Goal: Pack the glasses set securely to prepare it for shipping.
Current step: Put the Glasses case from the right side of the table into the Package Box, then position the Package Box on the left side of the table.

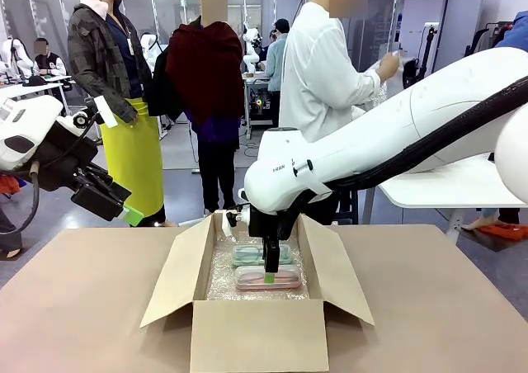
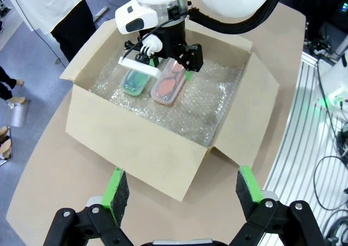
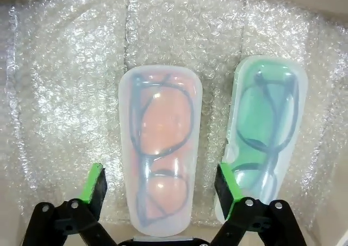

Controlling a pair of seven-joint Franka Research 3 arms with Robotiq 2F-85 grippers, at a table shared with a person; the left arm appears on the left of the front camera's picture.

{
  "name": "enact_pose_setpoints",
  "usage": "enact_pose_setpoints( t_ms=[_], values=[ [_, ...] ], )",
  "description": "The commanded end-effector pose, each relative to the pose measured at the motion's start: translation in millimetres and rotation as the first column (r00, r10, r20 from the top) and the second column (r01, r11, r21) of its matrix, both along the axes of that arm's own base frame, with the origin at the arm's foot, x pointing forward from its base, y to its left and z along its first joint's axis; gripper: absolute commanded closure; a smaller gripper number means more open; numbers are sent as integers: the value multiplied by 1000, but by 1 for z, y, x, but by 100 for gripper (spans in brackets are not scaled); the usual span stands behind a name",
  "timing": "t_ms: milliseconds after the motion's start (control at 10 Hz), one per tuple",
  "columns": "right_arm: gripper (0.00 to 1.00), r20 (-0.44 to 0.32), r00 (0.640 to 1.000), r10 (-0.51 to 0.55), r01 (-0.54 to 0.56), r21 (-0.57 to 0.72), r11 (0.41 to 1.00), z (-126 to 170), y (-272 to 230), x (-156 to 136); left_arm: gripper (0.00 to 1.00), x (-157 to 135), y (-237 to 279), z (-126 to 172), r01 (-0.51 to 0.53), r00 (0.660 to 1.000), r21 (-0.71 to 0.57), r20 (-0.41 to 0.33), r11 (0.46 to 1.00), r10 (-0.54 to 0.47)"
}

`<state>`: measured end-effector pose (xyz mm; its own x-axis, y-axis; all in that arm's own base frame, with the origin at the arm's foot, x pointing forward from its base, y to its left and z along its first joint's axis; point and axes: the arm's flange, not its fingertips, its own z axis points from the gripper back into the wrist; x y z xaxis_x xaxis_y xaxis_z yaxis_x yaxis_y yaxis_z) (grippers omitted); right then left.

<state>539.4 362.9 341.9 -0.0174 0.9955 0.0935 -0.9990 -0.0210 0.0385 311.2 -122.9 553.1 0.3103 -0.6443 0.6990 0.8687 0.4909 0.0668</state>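
The pale pink case (image 3: 157, 148) and mint green case (image 3: 266, 121) lie side by side on bubble wrap (image 3: 65, 66) inside the cardboard box (image 2: 136, 142) on the table (image 1: 82, 307). My right fingers (image 3: 93, 183) straddle the pink one — spread, released; my left fingers (image 2: 116, 189) hang open — well apart from the box.

right tool (image 1: 271, 276) inside box (image 1: 256, 336), table (image 1: 74, 307) alongside bare

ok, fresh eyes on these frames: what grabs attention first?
The open cardboard box mid-table, lined with bubble wrap, holds the pink case and the mint green case side by side. The right end effector reaches down into it, jaws open astride the pink case without gripping. The left end effector hangs open, raised at the robot's left.
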Motion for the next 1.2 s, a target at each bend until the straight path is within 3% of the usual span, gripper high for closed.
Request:
enact_pose_setpoints(
  t_ms=[0,1100],
  values=[
    [0,-2,1000,1,-1,1,1000,-2,1,0,0,0,1,0,15,1000,-13,-3,1000,-15],
    [0,-2,1000,1,-1,1,1000,-2,1,0,0,0,1,0,15,1000,-13,-3,1000,-15]
  ],
)
